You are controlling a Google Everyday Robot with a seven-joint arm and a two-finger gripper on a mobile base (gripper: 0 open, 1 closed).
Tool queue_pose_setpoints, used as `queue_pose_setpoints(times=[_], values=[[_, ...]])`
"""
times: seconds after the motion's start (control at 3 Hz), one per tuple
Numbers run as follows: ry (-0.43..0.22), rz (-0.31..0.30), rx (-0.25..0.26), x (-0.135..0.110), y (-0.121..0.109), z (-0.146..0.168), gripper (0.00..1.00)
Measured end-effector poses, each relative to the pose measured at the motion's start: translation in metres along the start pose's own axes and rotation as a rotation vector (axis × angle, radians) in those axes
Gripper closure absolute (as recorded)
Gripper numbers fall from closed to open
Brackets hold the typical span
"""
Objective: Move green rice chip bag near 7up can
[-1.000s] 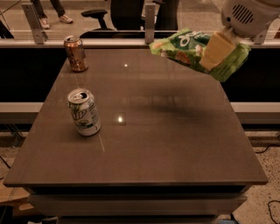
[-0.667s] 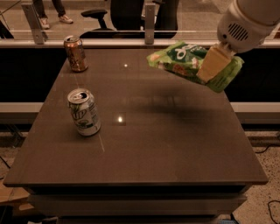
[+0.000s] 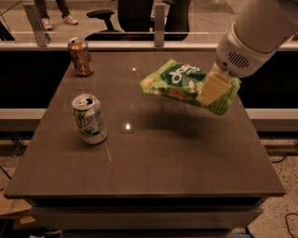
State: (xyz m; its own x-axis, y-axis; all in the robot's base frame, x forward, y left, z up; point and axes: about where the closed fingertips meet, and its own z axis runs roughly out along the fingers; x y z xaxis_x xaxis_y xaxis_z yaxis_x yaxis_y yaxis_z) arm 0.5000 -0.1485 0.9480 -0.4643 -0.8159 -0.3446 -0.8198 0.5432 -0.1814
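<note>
The green rice chip bag [image 3: 179, 82] hangs in the air above the middle-right of the table, lying roughly flat with its dark oval label up. My gripper [image 3: 213, 89] is shut on the bag's right end, coming in from the upper right under the white arm. The 7up can [image 3: 89, 119] stands upright on the left half of the table, well to the left of the bag and a little nearer the front. The bag's shadow falls on the table below it.
A copper-brown can [image 3: 80, 56] stands at the table's [image 3: 186, 172] far left corner. A rail with posts runs behind the table, with an office chair [image 3: 132, 14] and a person's feet beyond it. The floor drops away at the table's front and sides.
My gripper has carried the bag leftward and down, from above the table's far right edge toward the middle. Both cans have stayed put.
</note>
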Motion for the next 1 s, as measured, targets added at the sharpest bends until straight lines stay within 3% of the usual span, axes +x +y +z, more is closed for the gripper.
queue_pose_setpoints(times=[0.67,1.0], values=[[-0.011,-0.189,-0.064,-0.016,0.034,0.011,1.0],[0.001,-0.224,-0.116,-0.011,0.044,0.019,1.0]])
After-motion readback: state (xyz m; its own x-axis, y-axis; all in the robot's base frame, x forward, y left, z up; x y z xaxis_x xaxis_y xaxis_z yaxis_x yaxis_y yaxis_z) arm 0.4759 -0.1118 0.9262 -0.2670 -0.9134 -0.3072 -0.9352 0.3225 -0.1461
